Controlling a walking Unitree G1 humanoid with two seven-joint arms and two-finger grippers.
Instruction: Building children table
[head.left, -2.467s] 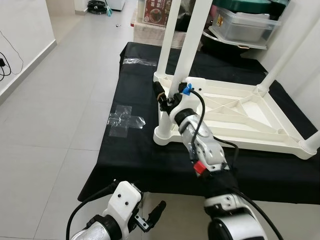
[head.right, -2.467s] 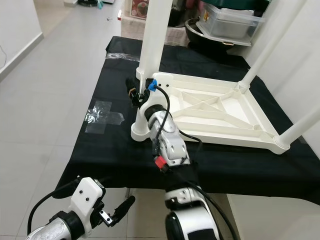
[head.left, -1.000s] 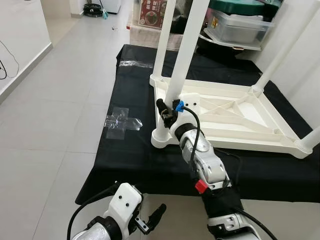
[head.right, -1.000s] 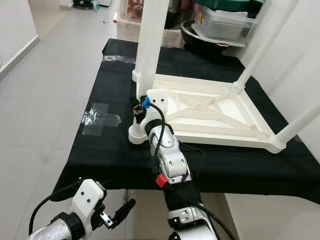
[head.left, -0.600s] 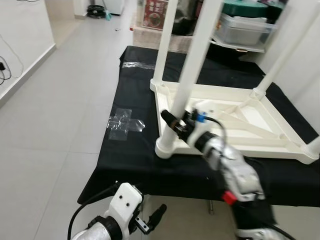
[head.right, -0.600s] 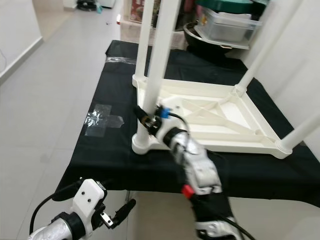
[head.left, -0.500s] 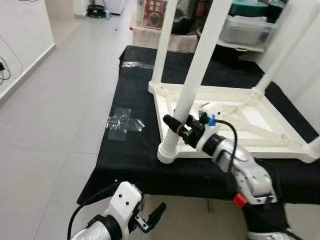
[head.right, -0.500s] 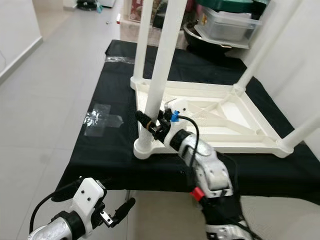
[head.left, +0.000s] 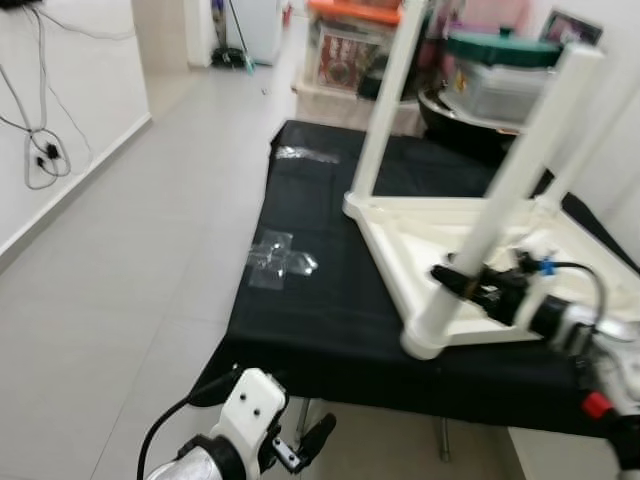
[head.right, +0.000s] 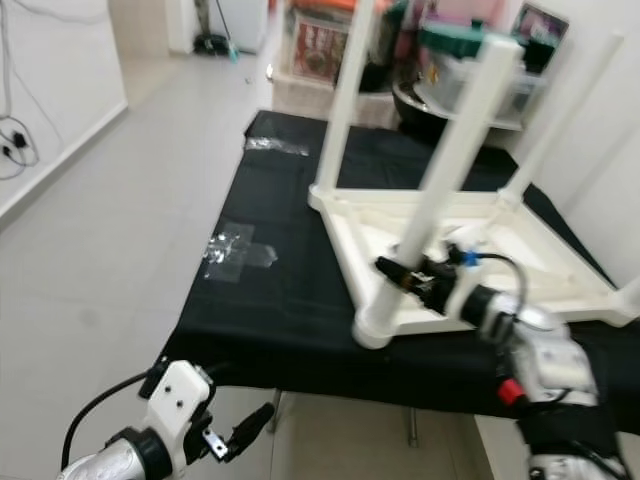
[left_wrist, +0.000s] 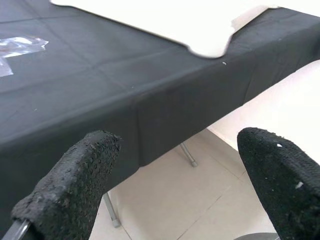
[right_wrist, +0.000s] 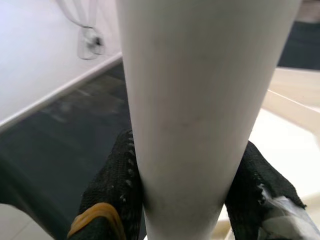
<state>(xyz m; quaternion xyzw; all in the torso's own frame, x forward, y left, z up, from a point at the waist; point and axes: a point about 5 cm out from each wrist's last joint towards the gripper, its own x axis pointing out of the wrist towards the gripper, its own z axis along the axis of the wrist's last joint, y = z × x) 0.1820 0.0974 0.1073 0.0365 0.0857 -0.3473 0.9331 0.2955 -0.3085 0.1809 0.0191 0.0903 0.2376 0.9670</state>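
Observation:
A white children's table (head.left: 400, 232) lies upside down on a black-covered bench (head.left: 310, 300), its legs pointing up. My right gripper (head.left: 462, 283) is shut on the near-left leg (head.left: 510, 170), low down, just above the socket at the table's corner. In the right wrist view the black fingers (right_wrist: 117, 175) press both sides of that leg (right_wrist: 200, 90). The leg leans to the right at its top. My left gripper (head.left: 310, 440) hangs open in front of the bench, with nothing between its fingers (left_wrist: 75, 175).
A patch of clear tape (head.left: 280, 258) is stuck to the black cloth left of the table. Storage boxes and a pot (head.left: 500, 85) stand behind the bench. Tiled floor (head.left: 130, 250) runs along the left, up to a white wall with cables (head.left: 40, 150).
The whole picture has shifted as my head moved. My right gripper keeps its hold on the leg, its arm now reaches in from the right, and the leg leans more.

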